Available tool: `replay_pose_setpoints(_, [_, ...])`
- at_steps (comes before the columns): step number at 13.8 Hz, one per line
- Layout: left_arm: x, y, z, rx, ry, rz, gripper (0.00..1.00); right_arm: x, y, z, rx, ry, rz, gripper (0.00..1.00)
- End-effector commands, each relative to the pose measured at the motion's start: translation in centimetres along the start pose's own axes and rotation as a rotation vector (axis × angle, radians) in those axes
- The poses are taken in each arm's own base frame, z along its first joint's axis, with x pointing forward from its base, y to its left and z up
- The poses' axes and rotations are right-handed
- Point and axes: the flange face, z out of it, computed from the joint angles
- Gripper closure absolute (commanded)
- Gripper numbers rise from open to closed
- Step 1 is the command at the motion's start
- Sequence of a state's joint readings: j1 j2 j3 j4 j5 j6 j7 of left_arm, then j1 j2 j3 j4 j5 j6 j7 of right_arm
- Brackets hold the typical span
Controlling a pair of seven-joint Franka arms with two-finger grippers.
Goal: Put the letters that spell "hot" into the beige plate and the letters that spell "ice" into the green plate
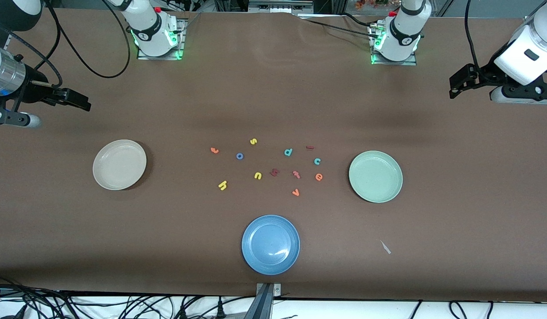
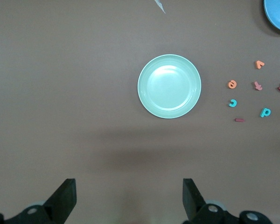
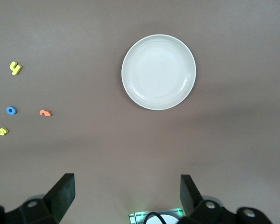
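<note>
Letters lie scattered mid-tabletop, both plates bare, both arms waiting high at the ends.
Yellow "h" (image 1: 223, 185), blue ring "o" (image 1: 239, 156) and orange "t" (image 1: 215, 150) sit toward the beige plate (image 1: 106, 177), which lies at the right arm's end; dark red "i" (image 1: 310, 147), teal "c" (image 1: 317, 161) and orange "e" (image 1: 319, 177) sit toward the pale green plate (image 1: 362, 186) at the left arm's end. Left tool (image 2: 129, 198) hangs wide open; right tool (image 3: 127, 196) likewise, gripping nothing. A blue plate (image 1: 255, 257) lies nearest the front camera.
</note>
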State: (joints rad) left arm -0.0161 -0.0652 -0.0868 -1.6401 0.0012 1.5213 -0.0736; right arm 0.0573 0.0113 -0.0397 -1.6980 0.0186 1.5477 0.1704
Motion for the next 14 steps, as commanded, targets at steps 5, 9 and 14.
replay_pose_setpoints(5, [-1.7,0.74,-0.89,-0.011,-0.024,-0.004,0.0,0.08,0.07,-0.46,0.0,-0.007,-0.006,0.0])
replay_pose_setpoints(9, [-1.29,0.99,-1.04,-0.011,-0.011,-0.001,0.0,0.08,0.07,-0.46,0.0,-0.007,-0.004,0.0])
replay_pose_setpoints(14, [-1.11,0.68,-1.17,-0.022,-0.008,0.005,0.0,0.07,-0.01,-0.45,0.0,-0.007,-0.001,0.0])
